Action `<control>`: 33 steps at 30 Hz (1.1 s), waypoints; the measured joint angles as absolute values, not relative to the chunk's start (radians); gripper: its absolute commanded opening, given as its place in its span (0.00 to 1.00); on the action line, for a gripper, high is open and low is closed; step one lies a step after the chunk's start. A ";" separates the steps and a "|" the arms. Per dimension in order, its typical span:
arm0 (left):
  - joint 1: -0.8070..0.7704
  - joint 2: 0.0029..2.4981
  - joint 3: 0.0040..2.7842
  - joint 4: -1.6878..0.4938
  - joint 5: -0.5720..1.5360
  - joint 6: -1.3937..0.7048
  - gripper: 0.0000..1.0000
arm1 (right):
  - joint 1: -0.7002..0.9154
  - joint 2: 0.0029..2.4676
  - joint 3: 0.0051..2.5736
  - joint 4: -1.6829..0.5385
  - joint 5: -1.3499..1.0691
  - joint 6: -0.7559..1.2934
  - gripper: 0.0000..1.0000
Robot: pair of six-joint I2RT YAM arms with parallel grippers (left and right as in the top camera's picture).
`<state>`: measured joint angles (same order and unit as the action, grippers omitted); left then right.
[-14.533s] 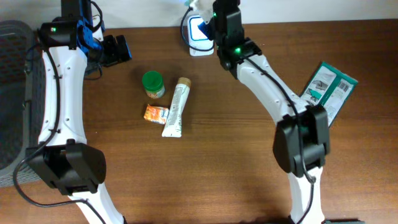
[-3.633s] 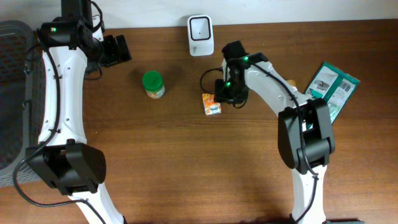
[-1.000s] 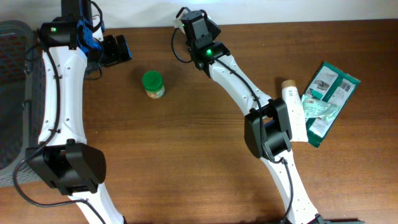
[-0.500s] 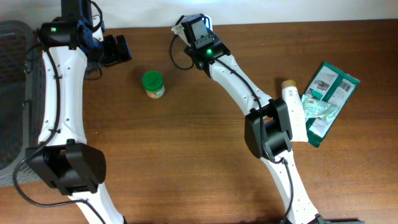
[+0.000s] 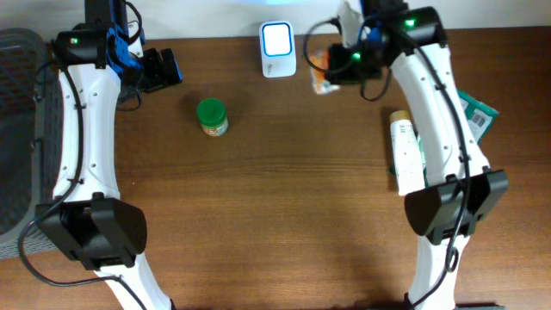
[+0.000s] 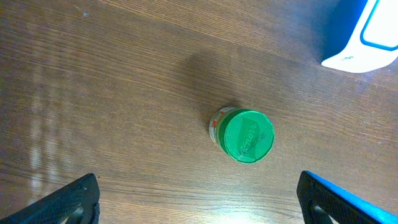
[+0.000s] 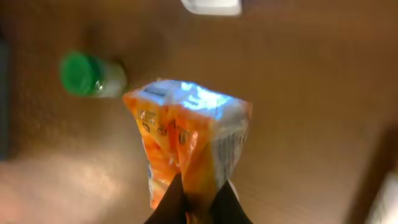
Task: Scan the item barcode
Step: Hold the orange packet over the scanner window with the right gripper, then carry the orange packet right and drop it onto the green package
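The white barcode scanner (image 5: 277, 50) stands at the table's back edge, its face lit blue. My right gripper (image 5: 334, 71) hangs just right of it, shut on an orange snack packet (image 5: 319, 79). In the right wrist view the packet (image 7: 186, 134) is pinched at its lower edge between the dark fingers of the gripper (image 7: 196, 202), and a bluish glare lies on its top. My left gripper (image 5: 160, 69) is at the back left, open and empty; its fingertips (image 6: 78, 199) are spread wide over bare wood.
A green-lidded jar (image 5: 211, 116) stands upright left of centre, also seen in the left wrist view as the jar (image 6: 245, 134). A white tube (image 5: 405, 151) and green packets (image 5: 472, 116) lie at the right. A dark mesh basket (image 5: 15, 129) sits at the left edge.
My right arm has swung from just left of the scanner to its right side, carrying the orange packet. The left arm and the jar have not moved.
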<state>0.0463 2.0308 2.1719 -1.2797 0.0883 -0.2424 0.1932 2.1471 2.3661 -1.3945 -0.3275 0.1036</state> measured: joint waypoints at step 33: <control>0.046 2.031 2.172 -1.279 0.088 -0.242 0.99 | 0.094 2.165 2.141 -1.361 -0.253 0.106 0.98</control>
